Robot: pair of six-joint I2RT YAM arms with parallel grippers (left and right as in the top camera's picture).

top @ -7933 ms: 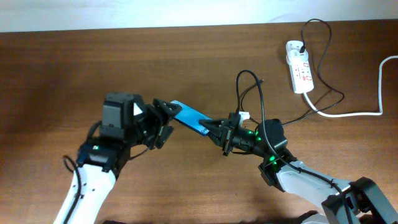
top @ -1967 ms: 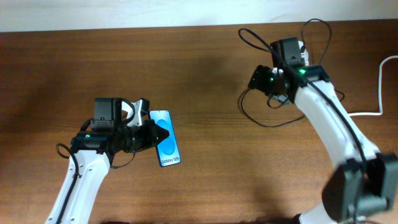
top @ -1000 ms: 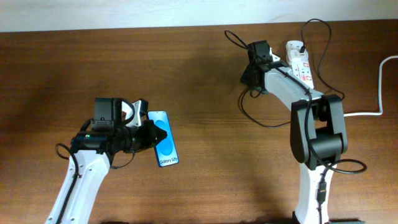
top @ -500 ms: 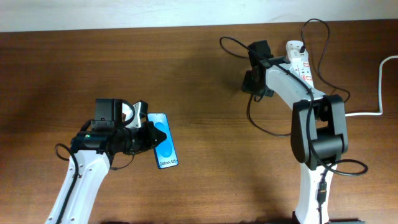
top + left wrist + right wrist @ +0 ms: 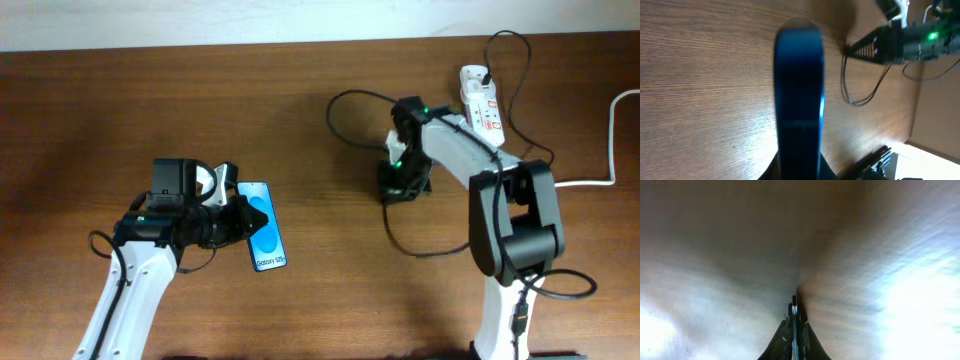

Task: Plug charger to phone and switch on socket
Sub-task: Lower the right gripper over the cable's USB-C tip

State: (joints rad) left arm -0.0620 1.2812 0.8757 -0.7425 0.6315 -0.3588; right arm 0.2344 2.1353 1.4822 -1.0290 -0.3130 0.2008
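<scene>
At near left, the left claw (image 5: 238,222) pinches the phone (image 5: 264,232), blue screen up. Farther right, the right claw (image 5: 398,186), pressed together, pinches the charger (image 5: 349,94), its cable looping over the counter (image 5: 320,300). Farthest right lies the socket (image 5: 480,105).

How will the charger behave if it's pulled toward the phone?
Probably floppy: the charger lies in loose loops beside the right gripper, so it will likely trail and sag rather than hold shape. Likely light, being thin. Its loops by the socket could snag or tug.
</scene>
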